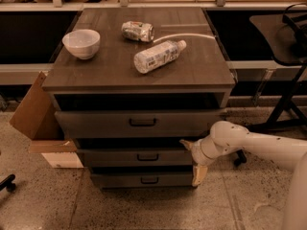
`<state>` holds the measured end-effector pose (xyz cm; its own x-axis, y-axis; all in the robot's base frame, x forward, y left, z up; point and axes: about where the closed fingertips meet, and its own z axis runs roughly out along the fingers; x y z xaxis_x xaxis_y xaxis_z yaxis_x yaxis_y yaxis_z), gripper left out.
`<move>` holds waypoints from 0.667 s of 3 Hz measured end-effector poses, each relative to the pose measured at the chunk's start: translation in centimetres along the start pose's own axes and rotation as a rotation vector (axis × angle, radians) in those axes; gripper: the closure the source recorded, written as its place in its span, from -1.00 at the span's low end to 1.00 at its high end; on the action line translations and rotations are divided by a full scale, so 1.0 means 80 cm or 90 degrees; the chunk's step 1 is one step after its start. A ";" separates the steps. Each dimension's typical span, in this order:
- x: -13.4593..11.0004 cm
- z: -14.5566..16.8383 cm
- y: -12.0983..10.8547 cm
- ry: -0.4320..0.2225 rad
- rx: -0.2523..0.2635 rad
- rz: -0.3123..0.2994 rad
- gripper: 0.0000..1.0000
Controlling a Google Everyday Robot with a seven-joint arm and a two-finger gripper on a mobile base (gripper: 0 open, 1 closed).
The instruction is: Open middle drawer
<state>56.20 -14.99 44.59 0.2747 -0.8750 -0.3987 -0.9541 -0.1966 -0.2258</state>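
Note:
The cabinet (96, 75) has three dark wood-grain drawer fronts. The middle drawer (110, 158) is the low, wide front with a small black bar handle (147, 157), between the taller top drawer (96, 123) and the bottom drawer (120, 180). My gripper (192, 160) is on the white arm coming in from the right, at the right end of the middle drawer's front. It is open and empty, one fingertip (186, 143) near the drawer's top edge and the other near the bottom drawer's right end.
On the cabinet top lie a white bowl (80, 43), a crushed can (137, 31) and a plastic bottle (157, 56). A cardboard box (36, 110) leans against the cabinet's left side. A black stand (288, 99) is at the right. A chair caster (5, 183) is at the far left.

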 end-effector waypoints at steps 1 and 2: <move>0.009 0.021 -0.011 0.007 0.012 0.010 -1.00; 0.011 0.045 -0.021 0.015 0.014 0.016 -1.00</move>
<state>58.50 -13.85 41.43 0.2479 -0.8898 -0.3831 -0.9577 -0.1655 -0.2353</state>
